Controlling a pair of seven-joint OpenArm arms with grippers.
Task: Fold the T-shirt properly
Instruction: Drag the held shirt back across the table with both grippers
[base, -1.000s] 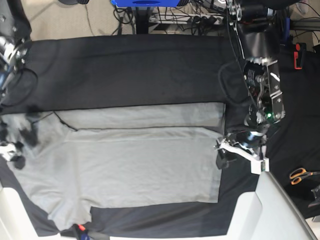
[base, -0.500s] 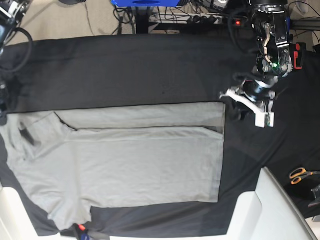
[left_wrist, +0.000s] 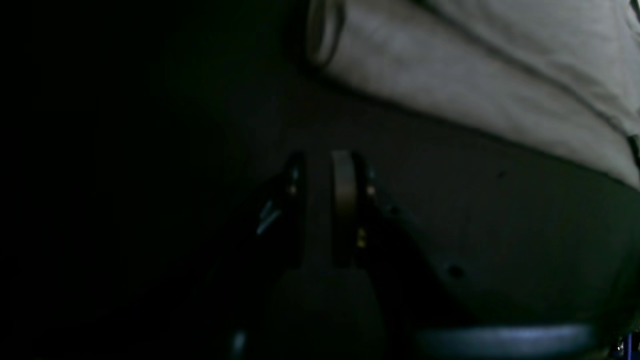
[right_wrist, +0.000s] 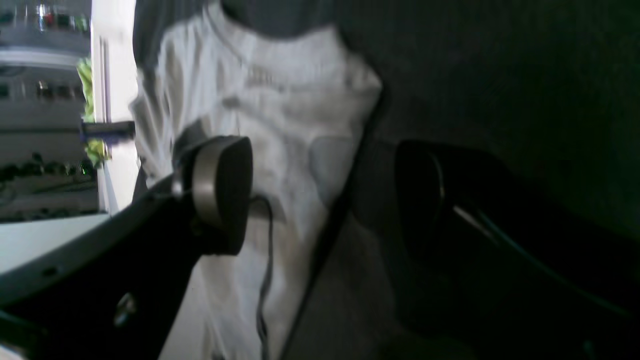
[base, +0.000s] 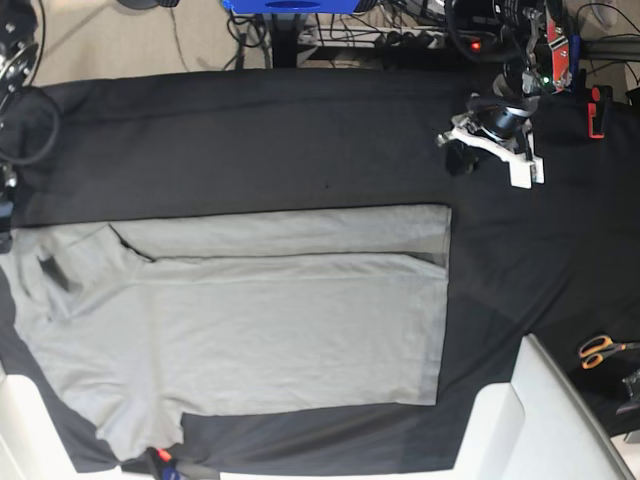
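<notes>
The light grey T-shirt (base: 250, 330) lies flat on the large black cloth (base: 250, 140), with its far long side folded over as a strip (base: 290, 232). My left gripper (base: 462, 152) is at the back right, above bare black cloth and away from the shirt's hem. In the left wrist view its jaws (left_wrist: 320, 175) stand nearly together and hold nothing; the shirt (left_wrist: 475, 75) shows beyond them. My right gripper (right_wrist: 320, 195) is open and empty above the shirt's collar end (right_wrist: 280, 100). In the base view it is beyond the left edge.
Orange-handled scissors (base: 600, 350) lie at the right edge. A white surface (base: 555, 420) rises at the bottom right. A red object (base: 597, 110) sits at the back right. Cables (base: 20, 110) hang at the left edge. A small red and blue item (base: 160, 462) lies below the sleeve.
My left arm has moved from the shirt's hem corner to the back right. My right arm has drawn off the collar end past the left edge. The shirt has not moved.
</notes>
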